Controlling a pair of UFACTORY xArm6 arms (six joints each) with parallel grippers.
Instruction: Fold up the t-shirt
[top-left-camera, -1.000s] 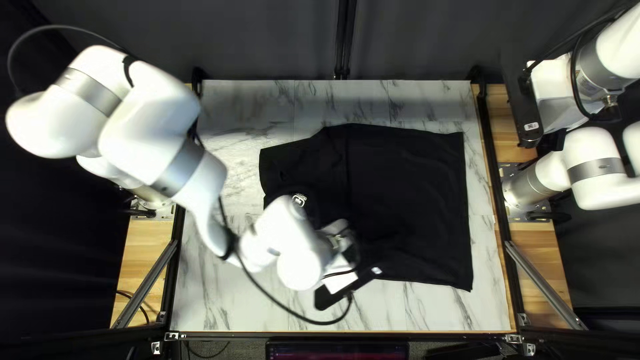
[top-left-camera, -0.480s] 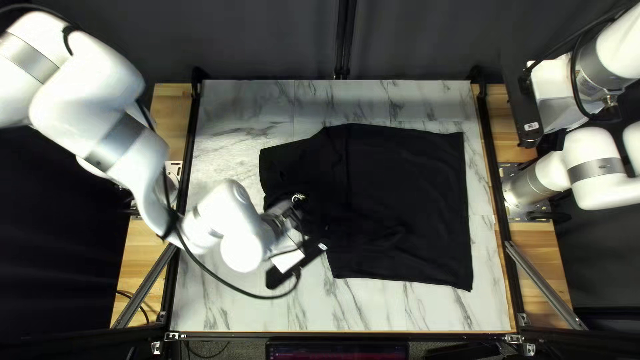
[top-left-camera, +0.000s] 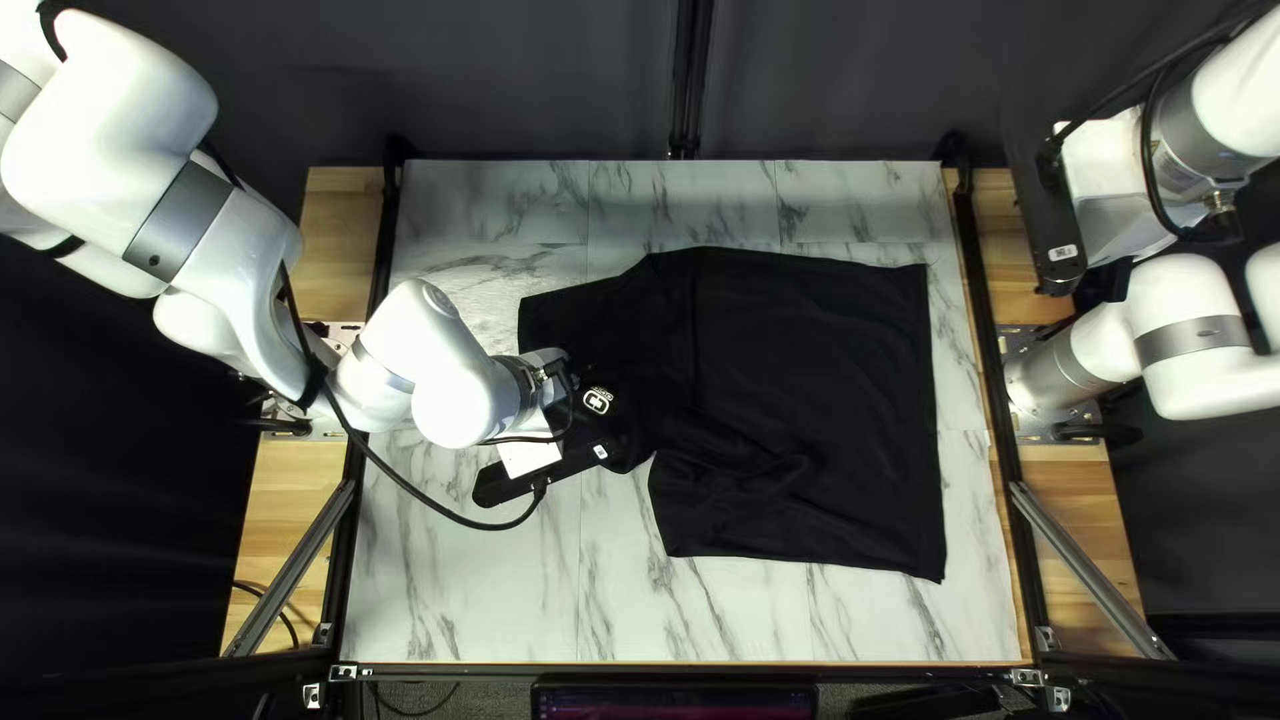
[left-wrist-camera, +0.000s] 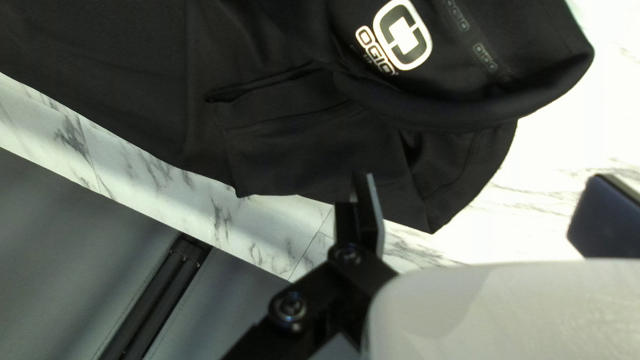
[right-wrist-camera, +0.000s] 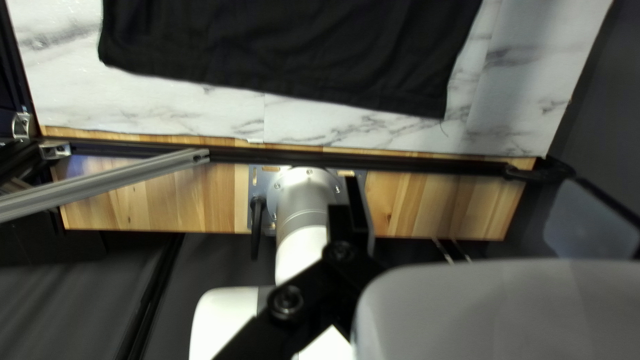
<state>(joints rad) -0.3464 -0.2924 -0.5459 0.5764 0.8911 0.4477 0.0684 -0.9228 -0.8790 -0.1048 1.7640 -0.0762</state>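
Fingers (left-wrist-camera: 365,207) of the left gripper (left-wrist-camera: 487,193) wide apart at the collar end of the black t-shirt (left-wrist-camera: 293,150), which spreads ahead of their tips.
The shirt's long axis runs on the table (top-left-camera: 454,600) from beside the left fingers toward my right arm's base (top-left-camera: 1050,376), so the left hand is nearer for a fold begun at the collar. The right gripper (right-wrist-camera: 477,200) is wide too, raised beyond the hem (right-wrist-camera: 267,88), well apart from it. Past the left tips, the left wrist view shows a layered, open-edged flap beside the white logo (left-wrist-camera: 403,35), a spot the arm partly covers from above; whether the tips touch cloth, I cannot tell. Only the top left view gives the full outline, with a rumpled patch (top-left-camera: 760,467) between the left fingers and the hem.
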